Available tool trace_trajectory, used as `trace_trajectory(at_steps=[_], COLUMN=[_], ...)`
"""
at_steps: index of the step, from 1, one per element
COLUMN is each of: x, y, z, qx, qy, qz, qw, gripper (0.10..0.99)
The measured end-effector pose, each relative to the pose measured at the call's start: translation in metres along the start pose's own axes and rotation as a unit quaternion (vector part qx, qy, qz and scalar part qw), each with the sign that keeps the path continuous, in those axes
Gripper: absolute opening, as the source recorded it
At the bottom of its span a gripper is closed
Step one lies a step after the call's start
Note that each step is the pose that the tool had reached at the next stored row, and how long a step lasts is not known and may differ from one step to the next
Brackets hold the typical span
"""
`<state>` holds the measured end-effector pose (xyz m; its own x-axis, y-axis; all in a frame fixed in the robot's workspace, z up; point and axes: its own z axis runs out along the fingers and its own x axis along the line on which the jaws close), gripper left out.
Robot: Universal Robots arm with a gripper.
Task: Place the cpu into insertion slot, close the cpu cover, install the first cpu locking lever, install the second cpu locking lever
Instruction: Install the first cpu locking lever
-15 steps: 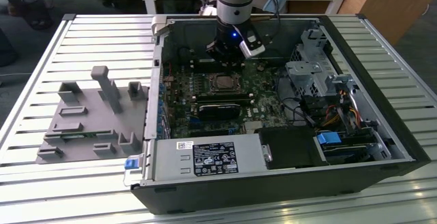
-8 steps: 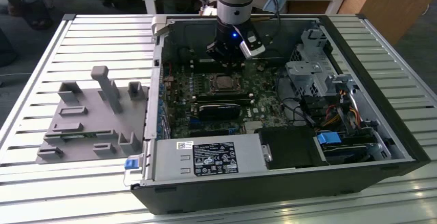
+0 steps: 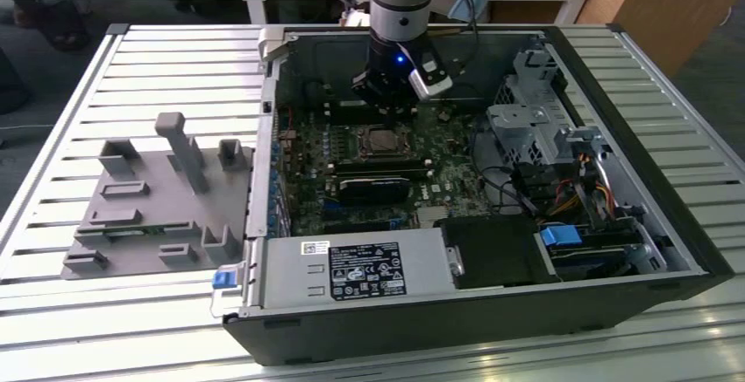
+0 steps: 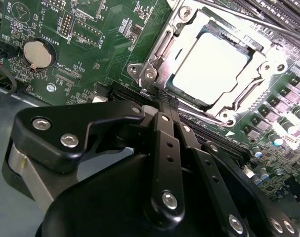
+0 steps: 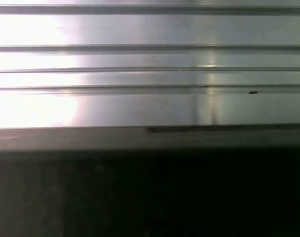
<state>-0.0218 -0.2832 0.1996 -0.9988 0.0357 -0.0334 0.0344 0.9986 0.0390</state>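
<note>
The cpu [image 4: 209,66] lies flat in the insertion slot [image 3: 379,142], its silvery face up. The cpu cover [image 4: 165,43], a silvery frame, lies closed around it. A thin metal lever rod [image 4: 248,20] runs along the socket's near side. My gripper [image 4: 166,102] is shut, its black fingers pressed together with nothing between them, and the tips sit at the socket's far edge by the cover's corner. In the exterior view the gripper [image 3: 386,110] hangs inside the open computer case just behind the socket.
An expansion card lies just in front of the socket. A drive cage [image 3: 524,129] and cables stand on the exterior view's right, a power supply [image 3: 349,269] at the front. A grey holder fixture [image 3: 152,199] rests on the ribbed table [image 5: 150,59]. A coin battery [image 4: 37,53] sits on the board.
</note>
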Motion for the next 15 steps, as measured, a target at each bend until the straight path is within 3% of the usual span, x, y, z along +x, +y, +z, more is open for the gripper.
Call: trace_trajectory(at_steps=[6, 15], x=[-0.0001, -0.0011], y=[-0.0001, 0.0003], z=[0.0007, 0.0040], qx=[0.0037, 0.0046], qy=[0.0000, 0.0001], qz=[0.000, 0.000], qw=[1.0000, 1.0000], gripper=[0.106, 0.106])
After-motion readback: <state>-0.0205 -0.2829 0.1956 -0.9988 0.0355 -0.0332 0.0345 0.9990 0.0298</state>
